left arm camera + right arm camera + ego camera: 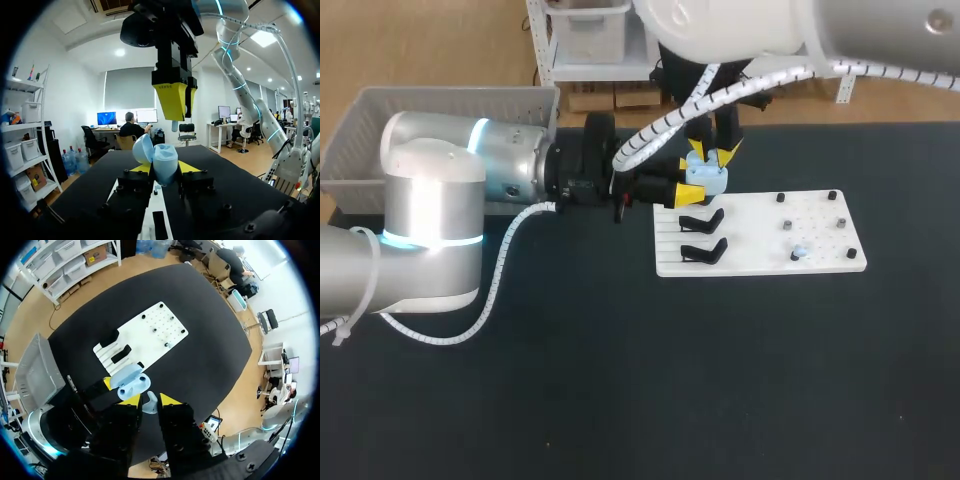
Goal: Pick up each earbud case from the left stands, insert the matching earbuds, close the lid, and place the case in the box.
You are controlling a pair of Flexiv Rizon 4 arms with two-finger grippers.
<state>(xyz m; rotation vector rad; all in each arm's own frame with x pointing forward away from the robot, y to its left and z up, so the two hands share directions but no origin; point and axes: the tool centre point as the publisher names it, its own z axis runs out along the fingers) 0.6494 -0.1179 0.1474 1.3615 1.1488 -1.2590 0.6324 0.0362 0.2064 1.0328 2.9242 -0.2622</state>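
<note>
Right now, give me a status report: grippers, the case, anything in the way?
Left gripper shut on open earbud case. Right gripper shut on earbud, just above the case. Nothing between them.

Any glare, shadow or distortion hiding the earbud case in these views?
Head view: even light, no glare; earbud case reads clearly. Left wrist view: backlight darkens the right tool; lines bow toward the rim. Right wrist view: same bowing; the earbud is distinct.

A pale blue earbud case (708,180), lid open, sits upright in the left hand (162,167) near two black stands (704,251). A pale earbud (150,405) hangs in the right hand (150,399) just above it. A second earbud (799,252) lies on the white board (760,262).
</note>
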